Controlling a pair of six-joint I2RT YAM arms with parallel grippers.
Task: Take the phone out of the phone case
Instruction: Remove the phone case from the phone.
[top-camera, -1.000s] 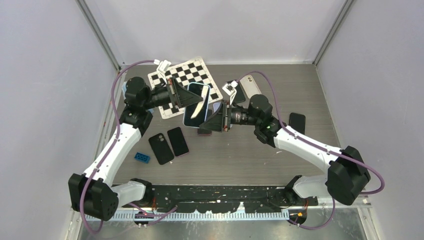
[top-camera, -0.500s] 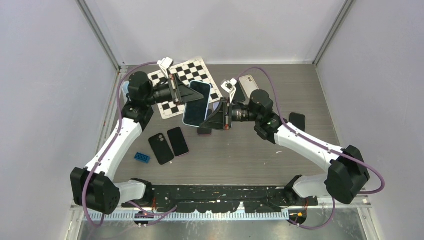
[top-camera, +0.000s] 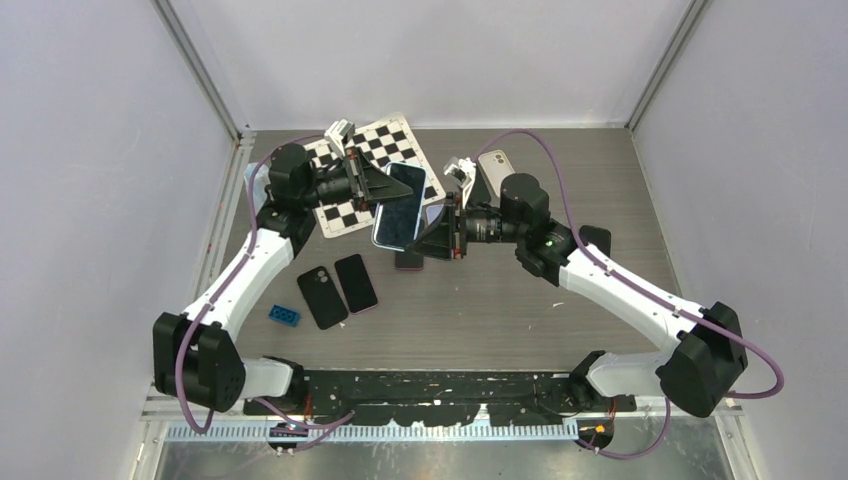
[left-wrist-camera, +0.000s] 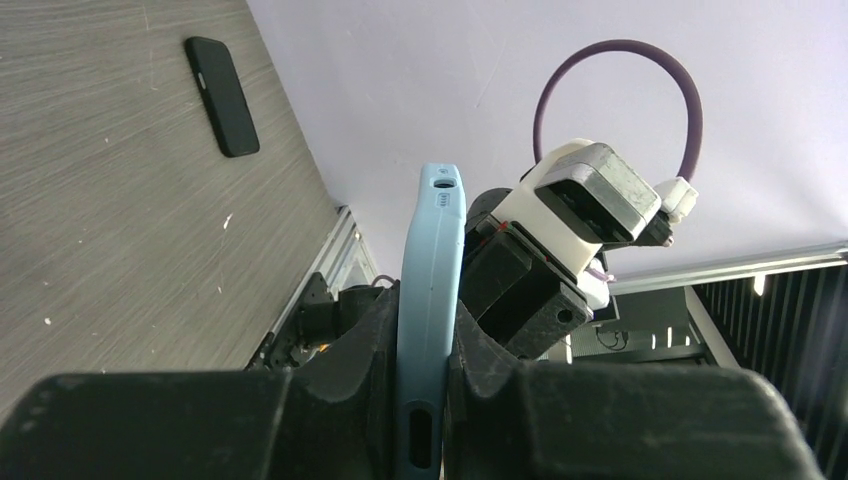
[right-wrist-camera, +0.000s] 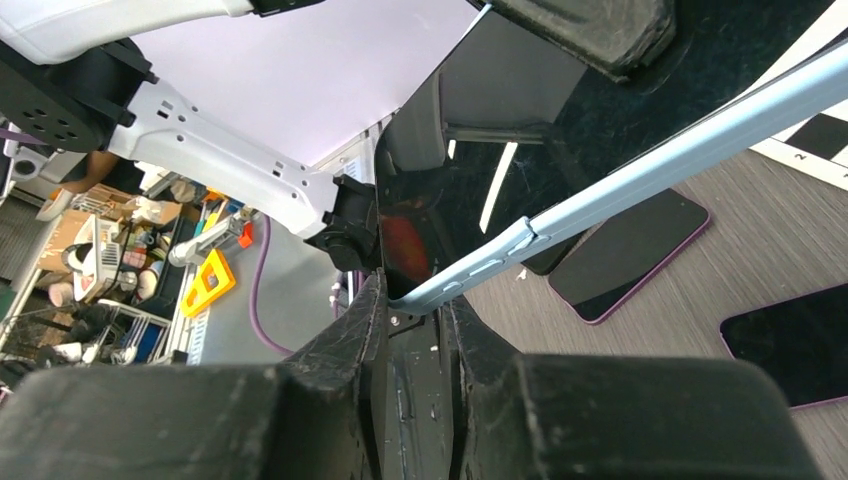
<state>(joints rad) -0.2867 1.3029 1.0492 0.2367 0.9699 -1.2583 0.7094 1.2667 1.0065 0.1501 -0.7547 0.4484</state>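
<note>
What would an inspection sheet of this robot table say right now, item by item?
Surface: dark wood-grain table, no spills seen.
Job's things: phone sits inside its blue case, held up off the table between the two arms; not yet taken out.
Clutter: checkerboard, blue brick, several loose phones lying flat.
Grippers: left jaws shut on the case's edge; right jaws shut on its corner.
Cables: purple cables loop from the wrists, not touching the phone.
Surroundings: plain pale walls on three sides.
</note>
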